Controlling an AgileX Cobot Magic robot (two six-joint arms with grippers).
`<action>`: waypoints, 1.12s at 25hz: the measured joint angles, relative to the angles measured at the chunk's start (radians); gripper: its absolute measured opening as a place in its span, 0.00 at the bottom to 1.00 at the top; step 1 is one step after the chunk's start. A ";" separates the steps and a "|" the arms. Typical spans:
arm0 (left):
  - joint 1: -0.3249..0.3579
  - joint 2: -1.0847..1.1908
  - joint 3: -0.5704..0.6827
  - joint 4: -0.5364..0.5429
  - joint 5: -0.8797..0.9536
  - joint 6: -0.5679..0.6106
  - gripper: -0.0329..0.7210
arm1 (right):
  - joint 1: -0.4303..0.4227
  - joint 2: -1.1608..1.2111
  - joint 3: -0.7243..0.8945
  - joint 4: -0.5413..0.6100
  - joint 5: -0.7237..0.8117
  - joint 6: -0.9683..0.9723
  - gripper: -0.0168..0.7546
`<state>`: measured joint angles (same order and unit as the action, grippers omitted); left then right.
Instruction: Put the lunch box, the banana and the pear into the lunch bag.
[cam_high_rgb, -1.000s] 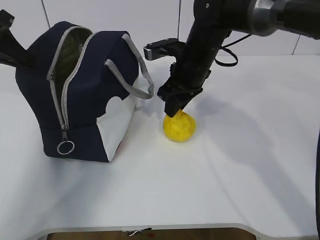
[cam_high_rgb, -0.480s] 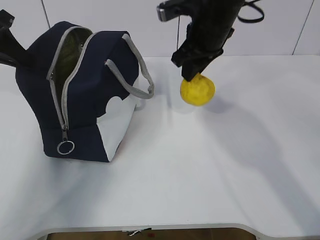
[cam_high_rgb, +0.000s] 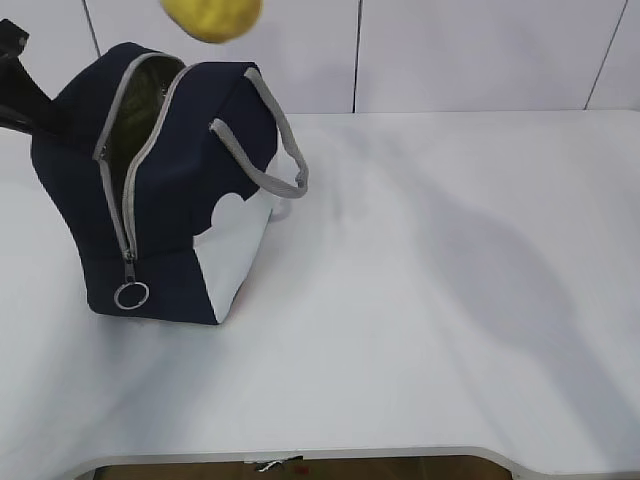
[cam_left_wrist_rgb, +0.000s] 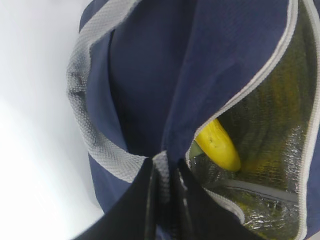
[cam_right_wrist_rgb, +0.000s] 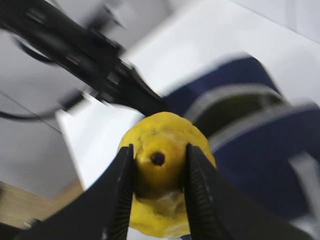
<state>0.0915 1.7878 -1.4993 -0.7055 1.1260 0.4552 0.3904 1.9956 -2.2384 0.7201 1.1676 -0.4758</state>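
The navy lunch bag (cam_high_rgb: 180, 190) stands at the table's left with its zipper open. In the left wrist view my left gripper (cam_left_wrist_rgb: 165, 170) is shut on the bag's grey webbing handle (cam_left_wrist_rgb: 95, 145) beside the opening. The banana (cam_left_wrist_rgb: 218, 145) lies inside against the silver lining. A pale green sliver (cam_left_wrist_rgb: 195, 149) next to it may be the lunch box, which is otherwise hidden. My right gripper (cam_right_wrist_rgb: 159, 155) is shut on the yellow pear (cam_right_wrist_rgb: 165, 200), held high over the bag. In the exterior view only the pear (cam_high_rgb: 212, 18) shows, at the top edge.
The left arm (cam_high_rgb: 22, 90) reaches in from the far left behind the bag. A metal ring pull (cam_high_rgb: 131, 295) hangs at the zipper's lower end. White table (cam_high_rgb: 450, 300) stretches right of the bag, and its front edge runs along the bottom.
My right gripper has lifted the pear off the table and carried it up and left, to above the bag. The arm has left the exterior view. The bag and left arm stayed put.
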 joint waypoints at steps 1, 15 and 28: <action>0.000 0.000 0.000 0.000 0.002 0.000 0.08 | 0.000 0.011 -0.002 0.093 -0.018 -0.035 0.35; 0.000 0.000 0.000 -0.016 0.013 0.000 0.08 | 0.000 0.264 -0.002 0.500 -0.145 -0.240 0.35; 0.000 0.000 0.000 -0.038 0.027 0.000 0.08 | 0.000 0.343 -0.002 0.487 -0.167 -0.300 0.40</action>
<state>0.0915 1.7878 -1.4993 -0.7438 1.1535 0.4552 0.3904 2.3385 -2.2408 1.2066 1.0005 -0.7763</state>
